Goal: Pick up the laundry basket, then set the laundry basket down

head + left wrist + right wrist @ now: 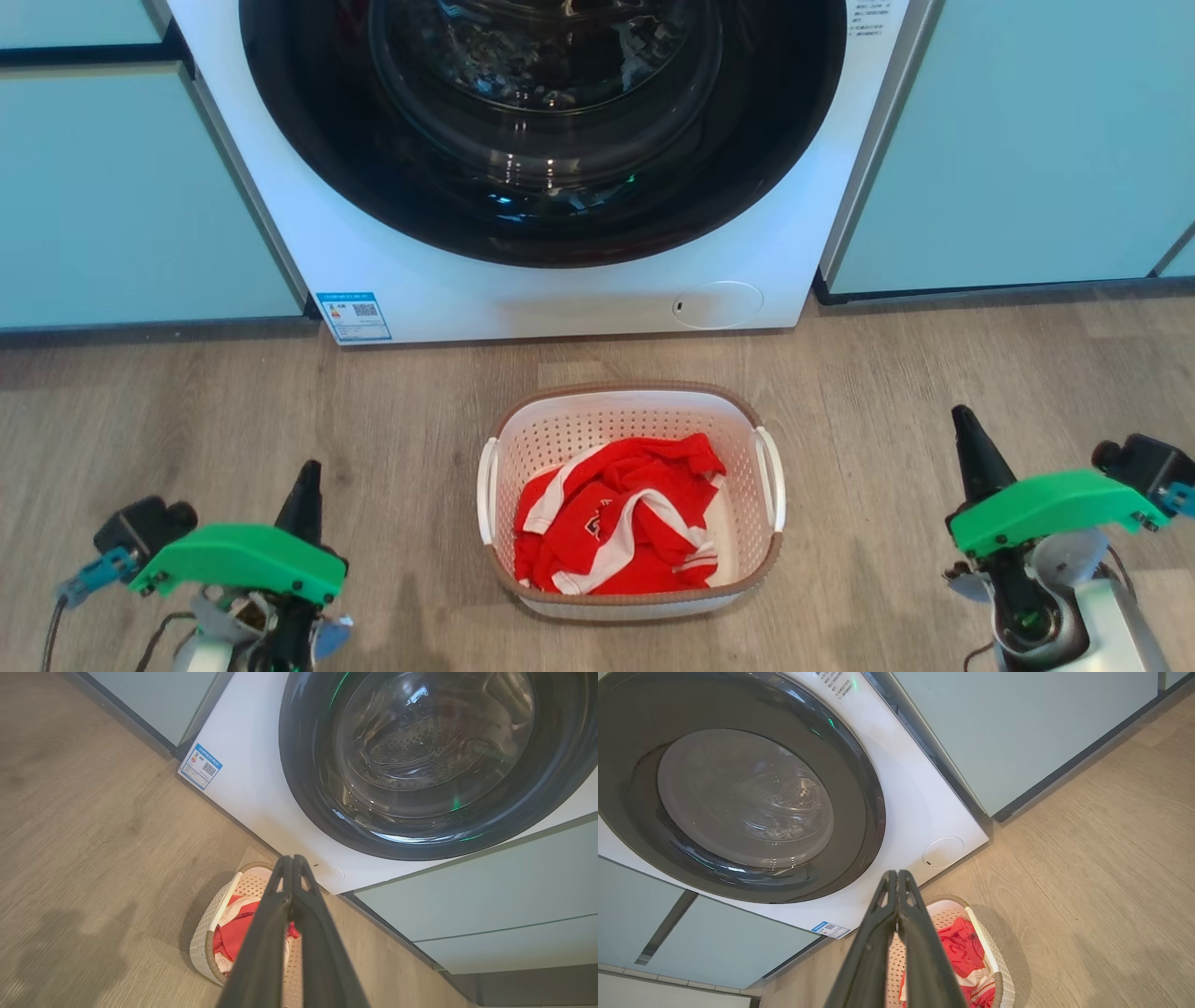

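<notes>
The basket (625,420) rests on the floor (187,411), unheld
It stands near the washer (560,289), between left pincer (308,474) and right pincer (963,422), both closed, empty and well apart from it: awaiting lift or already set down. Any lift needs both handles (487,490) taken evenly.

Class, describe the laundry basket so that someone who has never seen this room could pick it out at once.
Find the white front-loading washing machine set between pale blue-green cabinets. On the wooden floor just before its door stands the laundry basket. It is small, white and perforated, with a brown rim and two side handles, and holds a red and white garment.
</notes>
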Controlling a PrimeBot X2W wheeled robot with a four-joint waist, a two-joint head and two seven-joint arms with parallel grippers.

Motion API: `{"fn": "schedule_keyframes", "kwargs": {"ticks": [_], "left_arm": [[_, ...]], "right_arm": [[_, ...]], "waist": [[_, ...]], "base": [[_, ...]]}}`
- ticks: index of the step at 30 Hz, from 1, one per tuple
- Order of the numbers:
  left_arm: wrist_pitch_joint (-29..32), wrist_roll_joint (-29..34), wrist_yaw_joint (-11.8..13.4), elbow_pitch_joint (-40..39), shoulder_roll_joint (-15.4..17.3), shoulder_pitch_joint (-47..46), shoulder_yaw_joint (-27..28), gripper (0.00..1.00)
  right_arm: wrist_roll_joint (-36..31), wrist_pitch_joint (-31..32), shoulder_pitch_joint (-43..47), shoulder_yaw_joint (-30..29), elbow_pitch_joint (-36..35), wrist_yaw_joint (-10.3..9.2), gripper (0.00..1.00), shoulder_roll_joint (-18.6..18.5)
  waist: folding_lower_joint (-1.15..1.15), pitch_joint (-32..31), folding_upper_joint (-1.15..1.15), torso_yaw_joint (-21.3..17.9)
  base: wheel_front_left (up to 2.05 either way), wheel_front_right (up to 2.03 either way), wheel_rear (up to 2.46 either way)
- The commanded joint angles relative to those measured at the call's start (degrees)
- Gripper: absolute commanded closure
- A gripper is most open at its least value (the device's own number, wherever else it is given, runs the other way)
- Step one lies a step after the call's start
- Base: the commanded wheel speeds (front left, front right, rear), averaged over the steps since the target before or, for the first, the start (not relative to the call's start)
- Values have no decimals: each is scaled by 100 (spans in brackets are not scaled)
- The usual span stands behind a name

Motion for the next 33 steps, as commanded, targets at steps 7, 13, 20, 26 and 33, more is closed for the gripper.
{"fn": "schedule_keyframes", "kwargs": {"ticks": [7,13,20,26,33], "left_arm": [[103,-415,-187,-137,-34,-364,364,100],[185,-721,-312,-116,-95,-378,499,100],[282,-1080,-459,-91,-167,-395,659,100],[366,-1387,-585,-70,-229,-409,796,100],[463,-1745,-731,-45,-302,-426,956,100]], "right_arm": [[562,76,-155,-5,-242,-18,100,-44],[980,135,-144,-39,-248,-19,100,-46],[1471,204,-131,-78,-256,-21,100,-48],[1892,263,-119,-112,-263,-22,100,-50],[2383,331,-106,-151,-271,-24,100,-52]], "waist": [[0,2,0,12],[0,3,0,22],[0,5,0,34],[0,7,0,44],[0,9,0,57]], "base": [[0,0,0],[0,0,0],[0,0,0],[0,0,0],[0,0,0]]}}
